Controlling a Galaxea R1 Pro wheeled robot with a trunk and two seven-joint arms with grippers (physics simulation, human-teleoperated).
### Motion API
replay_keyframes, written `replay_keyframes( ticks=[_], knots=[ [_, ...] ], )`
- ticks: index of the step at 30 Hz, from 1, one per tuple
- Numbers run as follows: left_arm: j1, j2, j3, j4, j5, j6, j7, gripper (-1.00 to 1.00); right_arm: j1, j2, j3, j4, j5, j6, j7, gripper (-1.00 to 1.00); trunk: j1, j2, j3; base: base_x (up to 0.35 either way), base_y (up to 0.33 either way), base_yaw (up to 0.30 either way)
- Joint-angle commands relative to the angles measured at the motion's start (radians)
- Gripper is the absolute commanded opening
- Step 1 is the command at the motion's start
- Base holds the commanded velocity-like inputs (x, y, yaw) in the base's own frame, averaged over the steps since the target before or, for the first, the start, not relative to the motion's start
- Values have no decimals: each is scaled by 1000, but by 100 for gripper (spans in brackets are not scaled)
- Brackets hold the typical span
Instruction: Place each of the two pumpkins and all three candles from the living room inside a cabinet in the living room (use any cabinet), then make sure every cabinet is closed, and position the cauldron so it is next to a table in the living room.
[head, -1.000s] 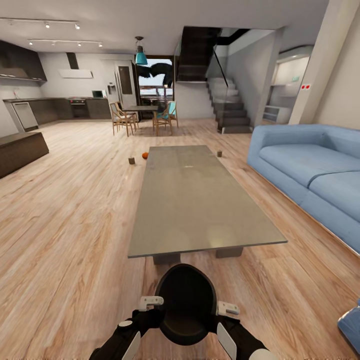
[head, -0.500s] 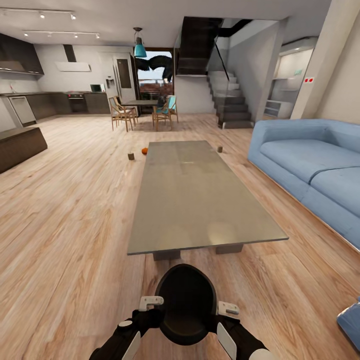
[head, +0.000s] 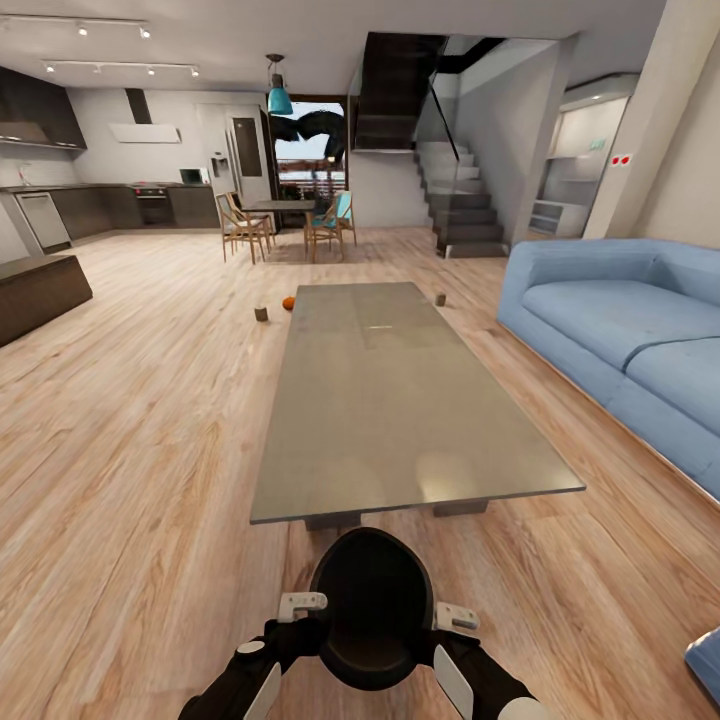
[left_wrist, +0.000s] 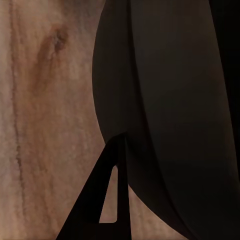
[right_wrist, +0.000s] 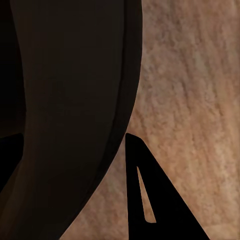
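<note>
Here the head view sits a touch nearer the low grey coffee table (head: 400, 400) than half a second ago: its near edge has slid down the picture and the blue sofa (head: 620, 340) has shifted slightly rightward, which reads as the camera moving with the robot, not the furniture. The black cauldron (head: 370, 610) keeps its place between the two arms, just short of the table's near edge and above the wooden floor (head: 140, 450). The left gripper (head: 302, 604) and the right gripper (head: 455, 616) press against its opposite sides; whether each is clenched on the rim or merely laid against the wall cannot be told. Beyond the table's far left corner, one orange pumpkin (head: 288, 302) rests on the floor just beside a small dark candle (head: 261, 313), and another candle (head: 439, 298) stands off the far right corner. The dark brown cabinet (head: 40, 295) lies well apart at the left. The wrist views add what the head view hides: the cauldron's curved black wall (left_wrist: 170, 100) close up, one dark finger (left_wrist: 100, 205) lying along it over the wood grain, and likewise on the right (right_wrist: 150, 200).
</note>
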Motion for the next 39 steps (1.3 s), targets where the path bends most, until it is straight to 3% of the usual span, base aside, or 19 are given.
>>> replay_keyframes(
  ticks=[1,8,14,19,39],
  knots=[
    [0,2,-8,0,19,7,-4,-100,-1,-7,6,-8,1,-4,-4,-100,0,0,-1,0,0,0],
    [0,1,-8,0,19,7,-4,-100,-1,-7,6,-8,1,-4,-4,-100,1,-1,-16,0,0,0],
    [0,1,-9,0,19,7,-4,-100,-1,-7,6,-8,1,-4,-4,-100,1,-1,-16,0,0,0],
    [0,1,-9,0,19,7,-3,-100,-1,-7,5,-8,1,-4,-4,-100,4,-3,-36,0,0,0],
    [0,1,-8,-1,19,7,-4,-100,-1,-7,5,-8,1,-4,-4,-100,4,-3,-36,46,8,0]
  ],
)
